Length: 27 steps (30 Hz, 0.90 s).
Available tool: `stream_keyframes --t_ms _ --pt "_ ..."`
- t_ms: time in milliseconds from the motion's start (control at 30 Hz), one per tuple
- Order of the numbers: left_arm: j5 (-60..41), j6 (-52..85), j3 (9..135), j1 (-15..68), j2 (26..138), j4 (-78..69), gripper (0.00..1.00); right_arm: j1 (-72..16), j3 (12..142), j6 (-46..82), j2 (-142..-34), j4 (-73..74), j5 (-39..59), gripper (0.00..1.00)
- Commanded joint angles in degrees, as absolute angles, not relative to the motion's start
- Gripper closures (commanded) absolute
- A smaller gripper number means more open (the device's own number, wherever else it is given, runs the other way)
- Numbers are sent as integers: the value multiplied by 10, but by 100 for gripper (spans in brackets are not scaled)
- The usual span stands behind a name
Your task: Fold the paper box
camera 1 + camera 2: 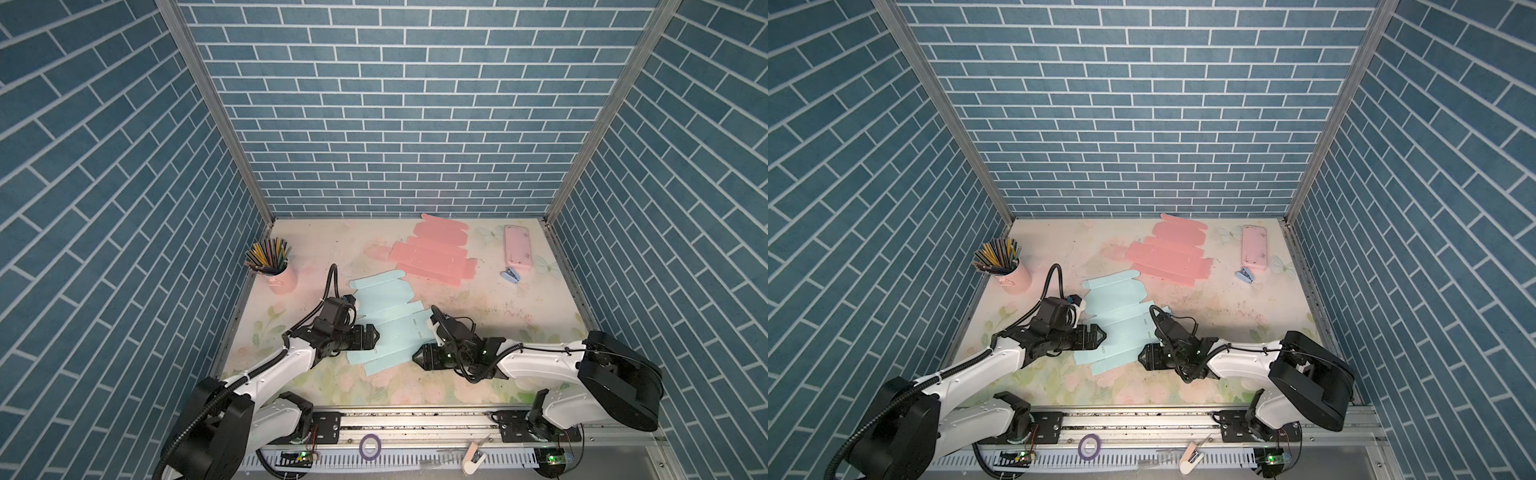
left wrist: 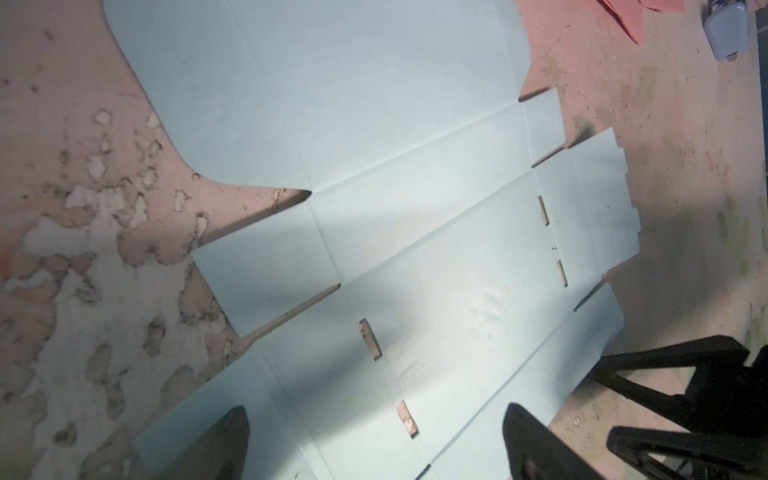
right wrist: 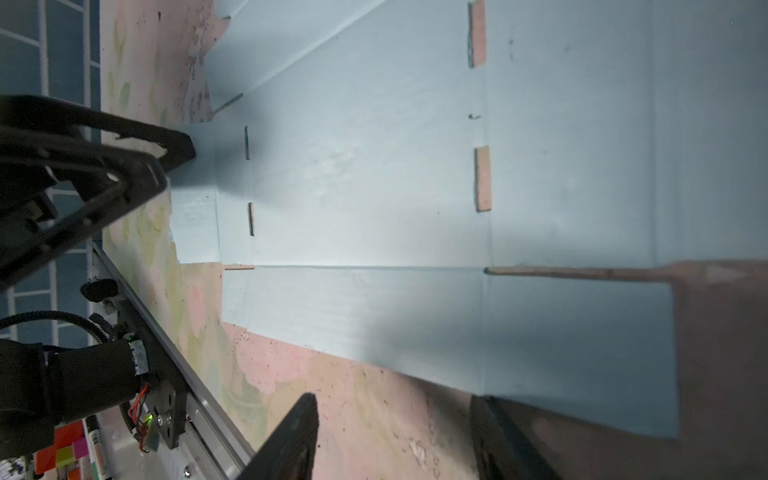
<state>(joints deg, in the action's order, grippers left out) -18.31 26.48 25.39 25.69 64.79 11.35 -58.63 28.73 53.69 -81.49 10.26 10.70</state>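
Paper box [image 1: 390,328] [image 1: 1121,328]: light-blue die-cut sheet, flat & unfolded on table [image 1: 498,307], front-centre, btwn the 2 grippers in both top views.

L gripper [image 1: 375,336] [image 1: 1103,335] is over box's left edge. Jaws are wide apart w/ nothing clamped. L wrist view shows its fingers [image 2: 232,440] straddling a strip of slotted blue panels. Whether they touch the paper, can't tell.

R gripper [image 1: 415,356] [image 1: 1140,356] is at box's near-right corner, tips pointing left toward it. Jaws are part-way apart, holding nothing. In R wrist view one finger [image 3: 498,432] sits just beside edge of the near flap, the other over bare table.

Each wrist view also catches the opposite gripper at the far side of the sheet.

Further out:
- Pink sheet [image 1: 432,253], same kind of cut-out, also flat, just behind & right of blue one. Touching or not, can't tell.
- Pencil cup [image 1: 282,278], pink, back-left by wall, packed w/ pencils.
- Pink case [image 1: 517,247] back-right.
- Small blue clip-like item [image 1: 511,275] just in front of the case.
- Purple tape roll [image 1: 370,445] on front rail, off the table.
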Motion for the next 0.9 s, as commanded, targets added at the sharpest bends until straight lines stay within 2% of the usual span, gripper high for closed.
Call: stream_keyframes --t_ms 0,333,467,733,867 --pt "-180 281 241 270 626 127 4 -575 267 563 -823 113 102 40" --pt "-162 297 225 293 588 137 4 -533 242 556 -778 95 98 41" --pt "-114 263 283 291 567 176 4 -526 237 552 -768 89 97 42" --pt "-80 191 389 242 730 183 4 -529 212 573 -765 134 101 43" --pt "-83 192 387 242 757 166 4 -537 210 575 -770 148 101 43"
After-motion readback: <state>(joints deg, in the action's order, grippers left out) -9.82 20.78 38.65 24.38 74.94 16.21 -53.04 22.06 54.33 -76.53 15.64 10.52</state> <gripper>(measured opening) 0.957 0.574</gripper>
